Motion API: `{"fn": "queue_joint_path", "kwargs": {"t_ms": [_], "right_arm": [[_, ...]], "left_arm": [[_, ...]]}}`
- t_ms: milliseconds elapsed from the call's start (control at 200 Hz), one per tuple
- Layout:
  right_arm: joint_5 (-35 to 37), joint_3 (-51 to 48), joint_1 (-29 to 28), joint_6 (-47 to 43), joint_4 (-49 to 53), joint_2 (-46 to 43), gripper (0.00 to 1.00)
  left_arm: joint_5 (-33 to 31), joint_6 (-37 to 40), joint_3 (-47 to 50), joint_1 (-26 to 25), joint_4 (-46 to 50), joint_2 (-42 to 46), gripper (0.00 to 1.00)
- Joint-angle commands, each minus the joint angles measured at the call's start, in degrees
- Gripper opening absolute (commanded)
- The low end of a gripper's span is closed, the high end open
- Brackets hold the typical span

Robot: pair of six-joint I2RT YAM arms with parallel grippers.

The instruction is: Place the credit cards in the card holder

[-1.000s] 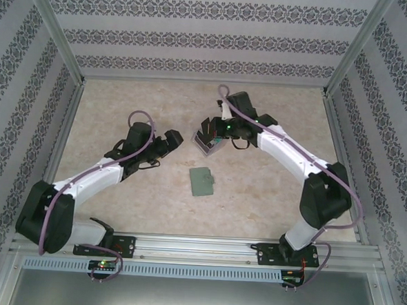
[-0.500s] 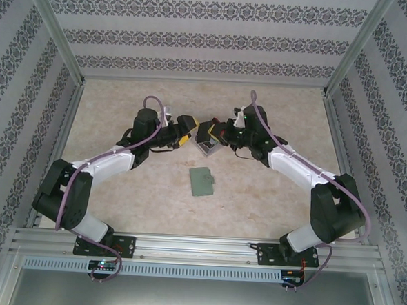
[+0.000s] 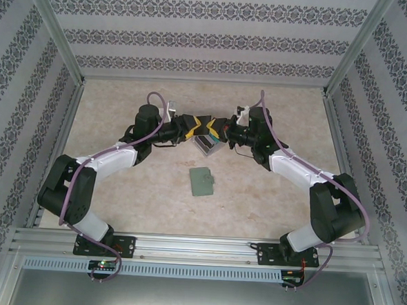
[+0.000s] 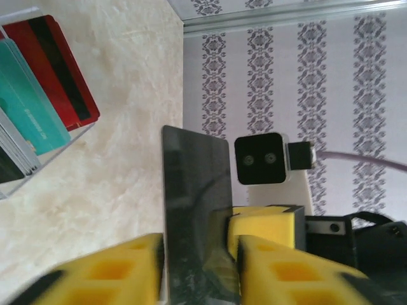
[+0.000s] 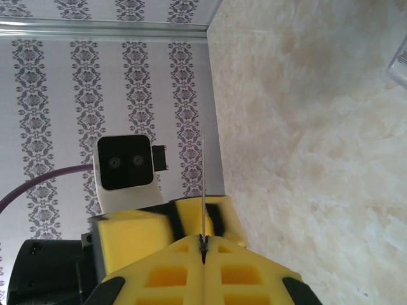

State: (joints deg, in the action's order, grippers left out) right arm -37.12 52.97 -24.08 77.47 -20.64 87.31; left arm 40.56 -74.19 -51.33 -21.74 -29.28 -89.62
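Note:
A dark grey credit card (image 4: 194, 203) hangs in the air between both grippers, above the clear tray. My right gripper (image 5: 203, 244) is shut on its flat faces, so the card (image 5: 203, 184) appears edge-on there. My left gripper (image 4: 197, 254) has its yellow fingers (image 4: 108, 270) closing in on the card's two long edges. In the top view the left gripper (image 3: 193, 127) and the right gripper (image 3: 217, 130) meet tip to tip. A red card (image 4: 60, 70) and a teal card (image 4: 32, 111) stand in the tray. The grey-green card holder (image 3: 202, 182) lies flat on the table nearer the arms.
The clear slotted tray (image 3: 207, 147) sits on the table right under the meeting grippers, and its corner (image 5: 399, 63) shows in the right wrist view. Patterned walls and metal rails (image 3: 60, 68) close in the table on three sides.
My left arm has swung right to meet the right gripper, and its jaws have narrowed around the dark card. The right gripper has turned toward the left one with the card.

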Motion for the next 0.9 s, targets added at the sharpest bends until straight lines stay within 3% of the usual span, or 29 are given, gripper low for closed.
{"fn": "queue_joint_path", "kwargs": {"t_ms": [0,70,295,495,789,829,874,894], "right_arm": [[-1.99,-1.35,1.01,1.18,-2.65,-0.21,0.04],[-2.93,-1.79,1.6,1.6,-3.53,0.08,0.05],[-5.65,-1.2,2.06,0.75,-6.4,-0.09,0.25],[-8.23,-0.08,2.36,2.45,-9.73,1.81,0.28],[-7.54,-0.57,3.57,3.56,-11.18,2.62,0.12],[-7.65,-0.67,3.68,3.56,-11.05,2.7,0.08],[-7.95,-0.64,3.71,3.48,-10.88,2.86,0.05],[-8.09,-0.6,3.72,3.56,-10.82,2.92,0.04]], "left_arm": [[0.53,-1.87,-0.84,0.29,-3.1,0.63,0.14],[-0.08,-3.07,-0.51,0.33,-2.17,1.3,0.0],[1.29,-9.72,0.03,0.29,-6.46,0.59,0.0],[2.94,-15.89,0.91,0.29,-13.78,-0.9,0.0],[3.57,-18.22,0.83,0.34,-9.33,-0.29,0.0],[3.55,-18.43,0.82,0.32,-8.56,-0.11,0.09],[3.73,-18.77,0.78,0.21,-8.45,0.21,0.12],[3.88,-18.79,0.67,0.28,-8.31,0.31,0.18]]}}
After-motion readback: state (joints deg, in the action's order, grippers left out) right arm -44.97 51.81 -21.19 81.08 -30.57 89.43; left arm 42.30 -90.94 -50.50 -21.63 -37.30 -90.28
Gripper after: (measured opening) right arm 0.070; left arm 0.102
